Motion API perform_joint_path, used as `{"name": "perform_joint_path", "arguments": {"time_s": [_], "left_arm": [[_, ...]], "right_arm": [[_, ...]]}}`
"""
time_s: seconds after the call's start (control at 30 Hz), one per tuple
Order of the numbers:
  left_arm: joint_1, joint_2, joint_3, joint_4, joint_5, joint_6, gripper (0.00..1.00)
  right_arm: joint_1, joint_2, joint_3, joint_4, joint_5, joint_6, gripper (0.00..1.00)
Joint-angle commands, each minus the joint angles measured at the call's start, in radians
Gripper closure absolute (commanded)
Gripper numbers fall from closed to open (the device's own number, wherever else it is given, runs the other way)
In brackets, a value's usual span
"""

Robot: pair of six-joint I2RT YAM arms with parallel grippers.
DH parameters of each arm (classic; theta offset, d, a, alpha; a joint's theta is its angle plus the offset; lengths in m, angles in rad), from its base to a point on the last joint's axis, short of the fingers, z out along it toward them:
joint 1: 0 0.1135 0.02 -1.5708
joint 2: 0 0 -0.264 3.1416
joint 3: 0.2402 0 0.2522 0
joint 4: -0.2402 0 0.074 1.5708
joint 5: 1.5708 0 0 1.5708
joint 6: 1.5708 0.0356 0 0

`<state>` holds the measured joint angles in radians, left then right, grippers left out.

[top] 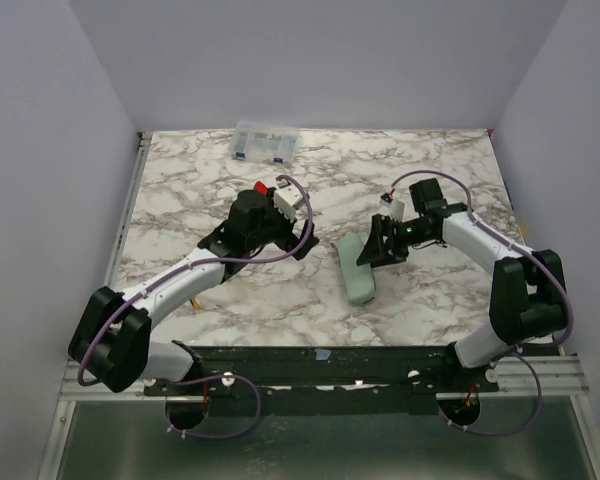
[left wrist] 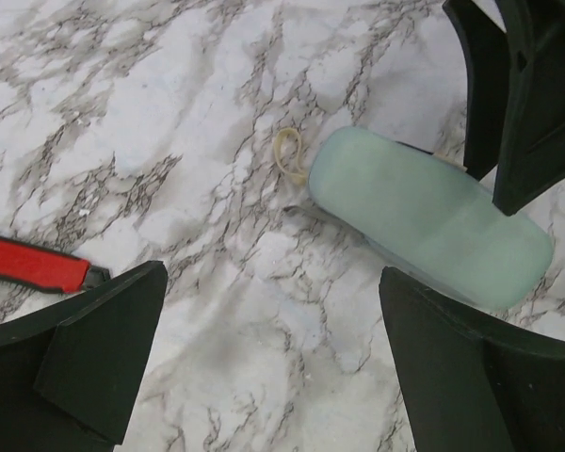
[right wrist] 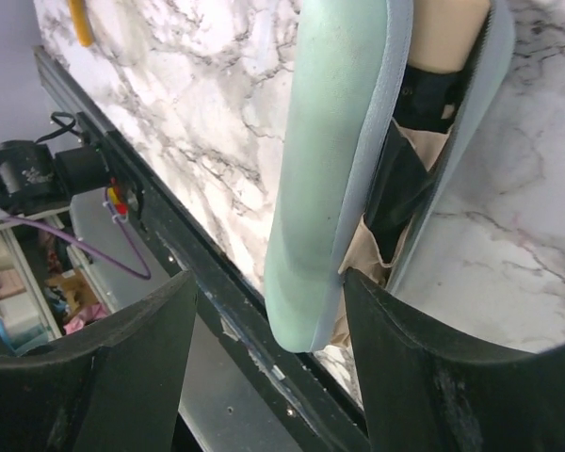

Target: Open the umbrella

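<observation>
Folded compact umbrella (right wrist: 405, 169), tan fabric and black parts, is sitting inside a pale mint-green tube sleeve (top: 358, 270). Sleeve is lying flat on the white-and-grey marble-patterned counter (top: 180, 190), near the middle, between the two arms. In the right wrist view the sleeve is gaping open along one side, with tan and black showing through the gap. Canopy is not opened.

Right pincer (right wrist: 271, 278) is standing partly open, its black fingers (right wrist: 433, 377) straddling one end of the sleeve. A gap is showing on one side. The other finger is sitting just beside the sleeve edge, and I cannot tell if it is touching. It is not clamping anything.

Left pincer (left wrist: 273, 282) is standing wide open, holding nothing, hovering over bare counter. The sleeve is lying just beyond one of its fingers, apart from both.

A red-handled tool (left wrist: 33, 266) is lying on the counter near the left pincer's other finger. A small beige cord loop (left wrist: 289, 155) is lying just beside the sleeve's rounded end, away from the right pincer. A clear plastic box (top: 267, 142) is sitting at the far edge of the counter. A yellow handle (right wrist: 78, 19) is poking in at the top edge of the right wrist view, well apart from the sleeve.
</observation>
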<state>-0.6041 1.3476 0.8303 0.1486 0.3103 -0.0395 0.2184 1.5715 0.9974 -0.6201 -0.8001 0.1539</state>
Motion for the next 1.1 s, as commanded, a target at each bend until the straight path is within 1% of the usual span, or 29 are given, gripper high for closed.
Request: {"name": "perform_joint_path", "arguments": {"time_s": [0.0, 0.07, 0.13, 0.2, 0.3, 0.37, 0.47, 0.67, 0.87, 1.07], "left_arm": [[0.02, -0.077, -0.044, -0.075, 0.08, 0.1, 0.02], [0.021, -0.092, -0.065, -0.065, 0.123, 0.104, 0.02], [0.021, -0.095, -0.075, -0.059, 0.153, 0.076, 0.04], [0.021, -0.093, -0.085, -0.044, 0.176, 0.045, 0.08], [0.02, -0.077, -0.092, -0.031, 0.175, -0.075, 0.11], [0.019, -0.059, -0.091, -0.036, 0.157, -0.144, 0.08], [0.016, -0.033, -0.089, -0.037, 0.132, -0.224, 0.02], [-0.01, 0.02, -0.065, -0.058, 0.081, -0.316, 0.02], [-0.065, 0.059, -0.043, -0.042, 0.055, -0.348, 0.02], [-0.098, 0.145, -0.009, -0.041, 0.015, -0.403, 0.02]], "right_arm": [[0.026, -0.042, -0.052, 0.064, -0.097, 0.085, 0.35], [0.048, -0.057, -0.065, 0.104, -0.102, 0.119, 0.36], [0.079, -0.062, -0.068, 0.133, -0.107, 0.137, 0.36], [0.103, -0.061, -0.06, 0.165, -0.105, 0.156, 0.37], [0.124, -0.05, -0.034, 0.197, -0.102, 0.18, 0.36], [0.138, -0.037, -0.016, 0.206, -0.1, 0.188, 0.32], [0.164, -0.013, -0.009, 0.248, -0.103, 0.217, 0.29], [0.198, 0.035, 0.01, 0.352, -0.116, 0.305, 0.23], [0.225, 0.054, 0.01, 0.395, -0.098, 0.34, 0.21], [0.225, 0.04, -0.014, 0.43, -0.101, 0.37, 0.2]]}}
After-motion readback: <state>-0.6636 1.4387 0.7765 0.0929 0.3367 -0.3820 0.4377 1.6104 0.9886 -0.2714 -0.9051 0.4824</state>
